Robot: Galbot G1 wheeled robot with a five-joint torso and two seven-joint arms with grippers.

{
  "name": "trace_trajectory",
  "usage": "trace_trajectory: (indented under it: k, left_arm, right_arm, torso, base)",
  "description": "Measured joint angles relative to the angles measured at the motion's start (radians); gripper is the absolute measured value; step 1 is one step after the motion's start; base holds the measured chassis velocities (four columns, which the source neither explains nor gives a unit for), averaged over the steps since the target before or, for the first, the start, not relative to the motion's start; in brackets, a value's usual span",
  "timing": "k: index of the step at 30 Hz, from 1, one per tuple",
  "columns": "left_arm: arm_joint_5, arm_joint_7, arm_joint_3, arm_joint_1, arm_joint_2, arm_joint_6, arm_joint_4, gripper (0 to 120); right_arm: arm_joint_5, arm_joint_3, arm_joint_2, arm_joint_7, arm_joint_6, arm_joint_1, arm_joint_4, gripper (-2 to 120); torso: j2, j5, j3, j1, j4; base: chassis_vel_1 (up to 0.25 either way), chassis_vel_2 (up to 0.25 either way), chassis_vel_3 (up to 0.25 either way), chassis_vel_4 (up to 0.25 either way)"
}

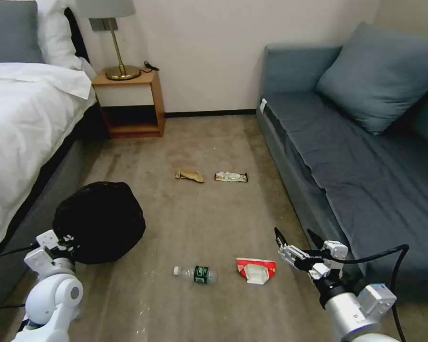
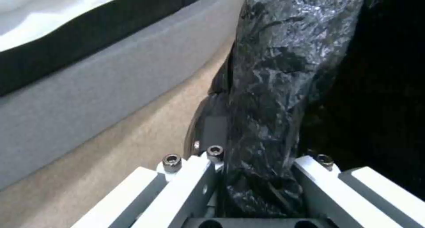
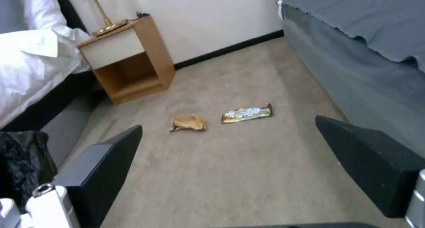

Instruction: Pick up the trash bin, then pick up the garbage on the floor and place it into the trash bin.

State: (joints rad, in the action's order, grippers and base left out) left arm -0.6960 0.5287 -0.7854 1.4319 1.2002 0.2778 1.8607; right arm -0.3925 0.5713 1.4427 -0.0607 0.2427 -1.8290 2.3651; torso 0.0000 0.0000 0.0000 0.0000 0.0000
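Trash bin held off the carpet by the bed's edge, left hand pinching its bagged rim. Right hand spread — red-and-white packet lies just inboard of it, bottle beyond; right arm nearer both.

Head view high over carpet; right wrist low, forward, sharing it; left wrist close-up.

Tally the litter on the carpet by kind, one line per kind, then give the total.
Plastic bottle: 1
Red-and-white packet: 1
Crumpled tan wrapper: 1
Snack bar wrapper: 1
Total: 4, all on the floor, none in the trash bin gripped by the left gripper.
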Motion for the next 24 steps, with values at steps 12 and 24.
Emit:
trace_trajectory:
  k: [12,24]
  left_arm:
    - [-0.025,-0.014,-0.007,-0.015,-0.018,-0.012,-0.045,3]
    - [-0.034,-0.043,-0.008,-0.002,-0.029,-0.019,-0.028,3]
  right_arm:
    - [-0.014,0.000,-0.034,0.012,0.045,0.015,-0.015,100]
    - [-0.139,-0.010,-0.300,0.018,0.218,0.262,-0.136,100]
  torso:
    - [0.000,0.0000,0.000,0.000,0.0000]
    - [0.000,0.0004,0.000,0.000,0.0000]
  base:
    - [-0.052,0.044,0.043,-0.037]
    - [0.000,0.000,0.000,0.000]
